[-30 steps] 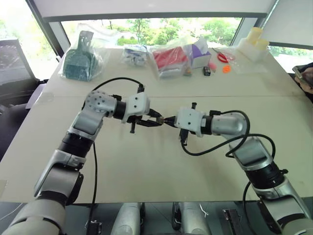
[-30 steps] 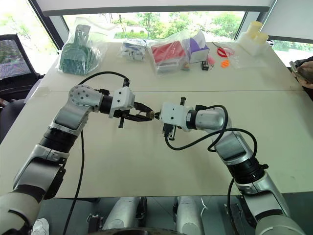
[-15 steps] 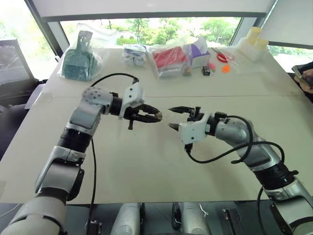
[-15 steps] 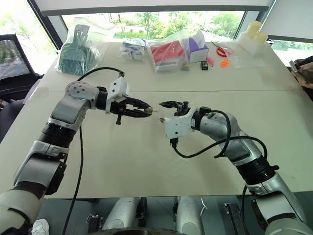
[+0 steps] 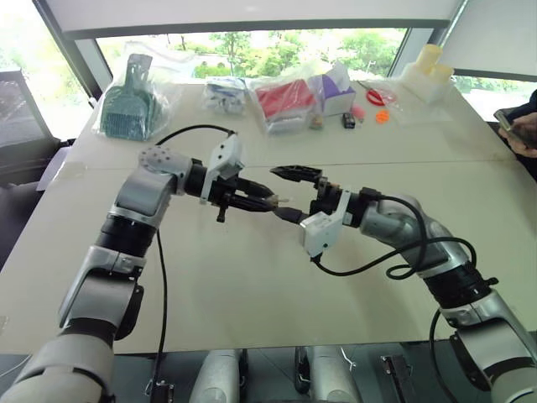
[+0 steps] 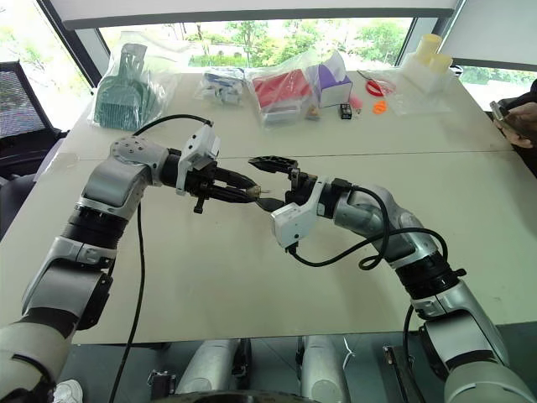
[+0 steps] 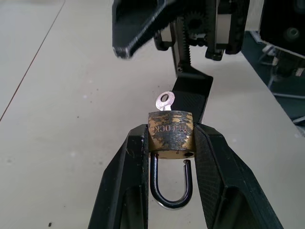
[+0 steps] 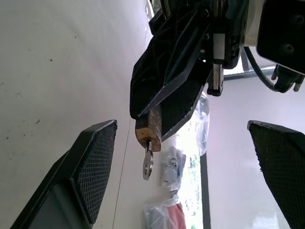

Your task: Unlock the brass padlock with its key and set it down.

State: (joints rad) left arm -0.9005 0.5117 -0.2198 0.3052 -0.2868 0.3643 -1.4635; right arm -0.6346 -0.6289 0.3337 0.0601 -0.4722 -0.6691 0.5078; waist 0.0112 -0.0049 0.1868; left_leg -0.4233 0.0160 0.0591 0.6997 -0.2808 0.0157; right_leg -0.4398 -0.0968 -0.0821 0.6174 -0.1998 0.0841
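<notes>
Between left gripper fingers, brass padlock

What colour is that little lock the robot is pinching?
The padlock is worn brassy yellow with a silvery shackle, clearest in the left wrist view.

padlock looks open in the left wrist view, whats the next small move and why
Probably close the right gripper at the key end of the brass padlock. Its shackle has one end sprung free, the key sits in the body, and the right gripper stands wide open, off the key.
</notes>
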